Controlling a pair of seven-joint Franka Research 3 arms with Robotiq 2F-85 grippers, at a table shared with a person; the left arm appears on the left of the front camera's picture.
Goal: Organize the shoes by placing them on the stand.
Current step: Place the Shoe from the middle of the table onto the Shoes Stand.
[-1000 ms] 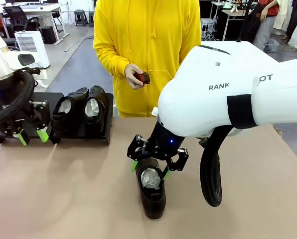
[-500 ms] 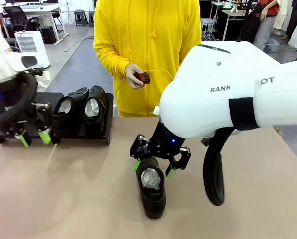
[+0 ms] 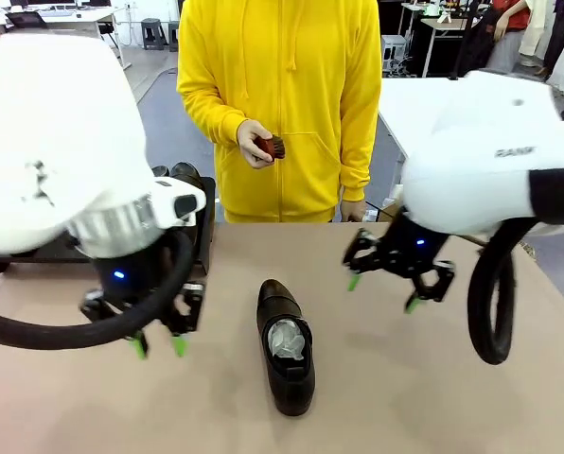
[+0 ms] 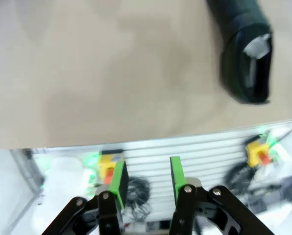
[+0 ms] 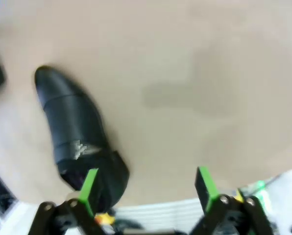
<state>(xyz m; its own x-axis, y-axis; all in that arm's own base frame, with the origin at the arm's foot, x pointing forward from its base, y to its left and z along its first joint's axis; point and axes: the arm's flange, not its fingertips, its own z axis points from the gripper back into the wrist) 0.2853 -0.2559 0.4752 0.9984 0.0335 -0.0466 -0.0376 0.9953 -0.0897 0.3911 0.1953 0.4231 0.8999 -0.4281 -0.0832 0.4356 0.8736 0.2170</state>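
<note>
Lying Loose Between Two Empty Grippers

Resting on the tan table (image 3: 509, 378), one black shoe (image 3: 285, 345) sits alone near the middle, stuffed with white paper, untouched by either arm. Its long axis runs almost straight from the robot's side toward the person, pointed toe at the far end, heel opening nearer the camera.

On the shoe's left hangs the left gripper (image 3: 158, 344), well above the table, its green-padded fingers parted by a modest gap with nothing between them. On the other side and slightly farther back hovers the right gripper (image 3: 387, 291), jaws spread wide and empty. The two look about equally close to the shoe; the right is a little lower.

Most of the stand (image 3: 204, 248) at the back left is hidden behind the left arm, with another shoe (image 3: 183, 171) just showing above that arm. The person holds a small brown brush (image 3: 272, 147) in one hand (image 3: 254, 144).

Because the stand lies to the left, the left gripper seems better placed for the carry. A grasp would probably need the fingers to straddle the shoe's narrow width, across its long axis.
</note>
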